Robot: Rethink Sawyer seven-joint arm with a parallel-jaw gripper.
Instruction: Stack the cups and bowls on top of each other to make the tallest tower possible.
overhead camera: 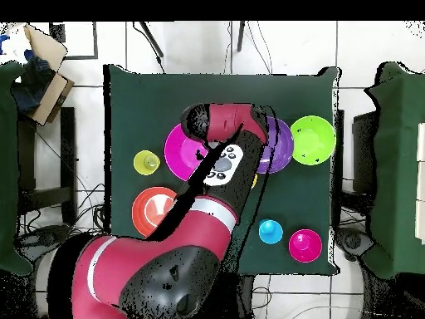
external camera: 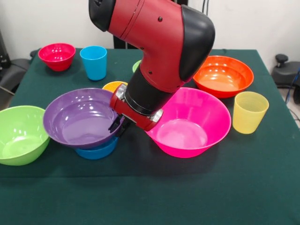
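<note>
A purple bowl [external camera: 79, 117] is held slightly tilted over a mid blue bowl [external camera: 97, 151], left of centre. My gripper [external camera: 118, 127] is at the purple bowl's right rim, its fingers closed across that rim. The big pink bowl [external camera: 190, 124] sits just to the right, under the arm. An orange-yellow cup [external camera: 114, 86] shows behind the purple bowl. The arm hides the gripper in the overhead view, where the purple bowl [overhead camera: 282, 151] and the pink bowl [overhead camera: 181, 149] show on either side of it.
The lime green bowl [external camera: 18, 135] is at the left edge, and the red bowl [external camera: 57, 55] and sky blue cup [external camera: 93, 62] are far left. The orange bowl [external camera: 223, 75] and pale yellow cup [external camera: 250, 111] are on the right. A small green bowl [external camera: 136, 65] peeks from behind the arm.
</note>
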